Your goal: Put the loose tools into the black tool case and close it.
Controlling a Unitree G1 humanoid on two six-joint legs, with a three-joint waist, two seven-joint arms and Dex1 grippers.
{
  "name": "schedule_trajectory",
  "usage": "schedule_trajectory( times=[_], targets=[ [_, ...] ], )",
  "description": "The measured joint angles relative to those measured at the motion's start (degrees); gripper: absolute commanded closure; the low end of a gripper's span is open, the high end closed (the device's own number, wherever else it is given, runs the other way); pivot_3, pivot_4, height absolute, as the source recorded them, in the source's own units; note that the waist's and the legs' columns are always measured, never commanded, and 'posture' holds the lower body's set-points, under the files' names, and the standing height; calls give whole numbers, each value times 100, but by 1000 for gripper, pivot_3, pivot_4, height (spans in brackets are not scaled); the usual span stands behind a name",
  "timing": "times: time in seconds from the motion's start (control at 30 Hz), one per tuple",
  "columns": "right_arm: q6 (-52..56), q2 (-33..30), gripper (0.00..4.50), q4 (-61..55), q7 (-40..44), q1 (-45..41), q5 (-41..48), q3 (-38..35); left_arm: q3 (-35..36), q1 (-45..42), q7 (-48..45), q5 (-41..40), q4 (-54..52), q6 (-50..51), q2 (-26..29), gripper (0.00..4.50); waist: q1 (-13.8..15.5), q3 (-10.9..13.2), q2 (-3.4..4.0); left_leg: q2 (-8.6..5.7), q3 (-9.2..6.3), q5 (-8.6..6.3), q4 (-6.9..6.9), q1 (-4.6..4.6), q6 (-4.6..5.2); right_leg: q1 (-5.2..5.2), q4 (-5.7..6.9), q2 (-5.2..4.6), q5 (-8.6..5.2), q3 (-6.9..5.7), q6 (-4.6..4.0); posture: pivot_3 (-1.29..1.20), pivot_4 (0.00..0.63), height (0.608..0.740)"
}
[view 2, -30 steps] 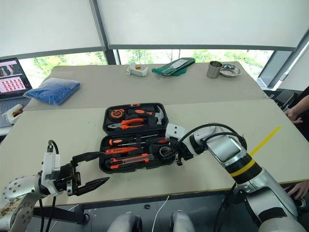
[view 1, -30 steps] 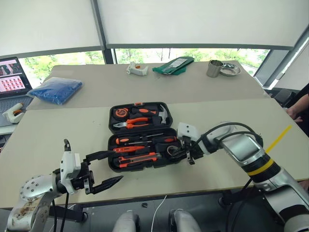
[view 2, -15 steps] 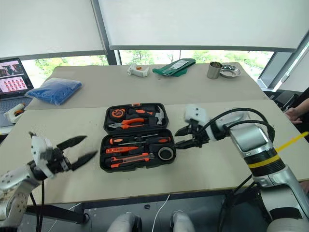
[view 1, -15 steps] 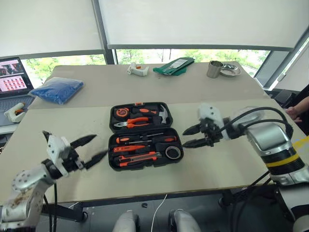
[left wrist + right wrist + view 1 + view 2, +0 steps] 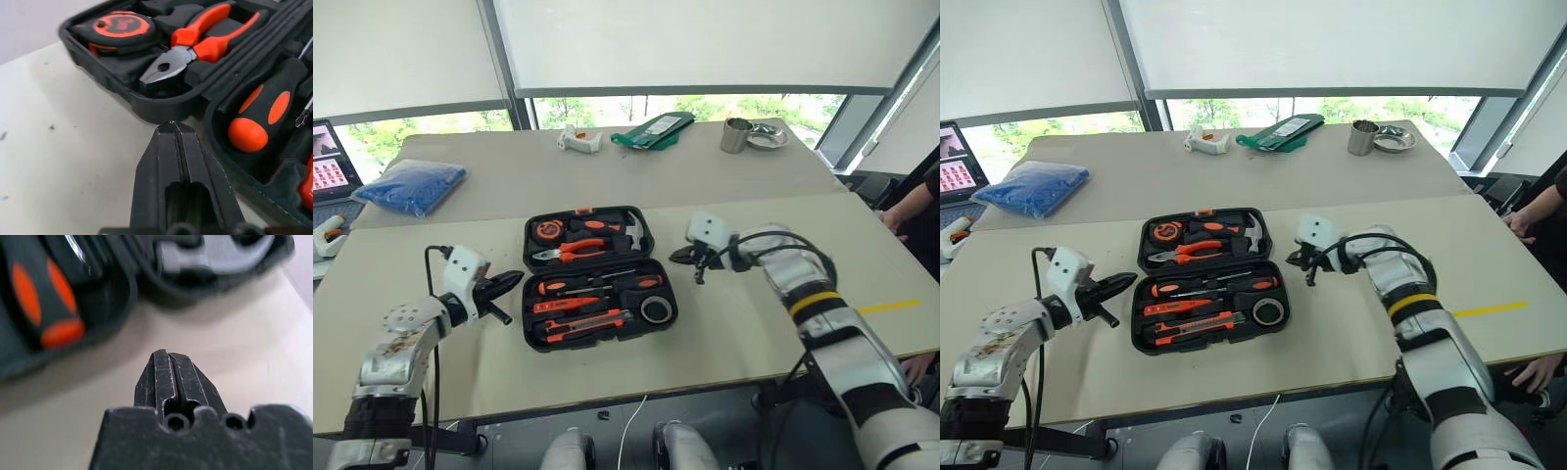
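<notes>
Case (image 5: 597, 277) lies open mid-frame on desk (image 5: 431, 235), tools (image 5: 592, 304) seated in both its halves. Left gripper (image 5: 505, 283) and right gripper (image 5: 682, 256) flank its hinge line, jaws closed, empty, roughly equally near.

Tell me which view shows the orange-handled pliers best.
The left wrist view: the pliers lie close up in the black tool case, steel nose and both handles plain. Both eye views show them small in the far half; the right wrist view leaves them unclear.
</notes>
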Motion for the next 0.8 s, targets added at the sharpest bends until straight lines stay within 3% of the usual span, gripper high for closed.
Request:
schedule_trajectory(
  times=[0.33, 0.57, 0.8],
  targets=[
    [-405, 184, 4500, 686, 386, -103, -42, -217, -46, -259, -366, -42, 511, 9, -247, 4453, 20, 0, 1, -3, -3, 0, 0, -6, 0, -1, 1, -4, 1, -1, 1, 0, 150, 740],
    [388, -370, 4500, -1445, 1119, 1161, 262, -431, -265, -200, -1251, -122, 363, -18, -255, 4453, 77, 0, 1, -5, -9, -12, 0, -15, 9, -1, -1, -13, -10, -2, 19, 0, 150, 740],
    [1271, -737, 4500, -3130, 1045, 2170, 296, -657, -385, 194, -922, 1, -292, 253, -416, 4453, 96, 0, 1, -11, -14, -12, 5, -7, 8, 4, 0, -11, -12, -2, 22, 0, 150, 740]
  ],
)
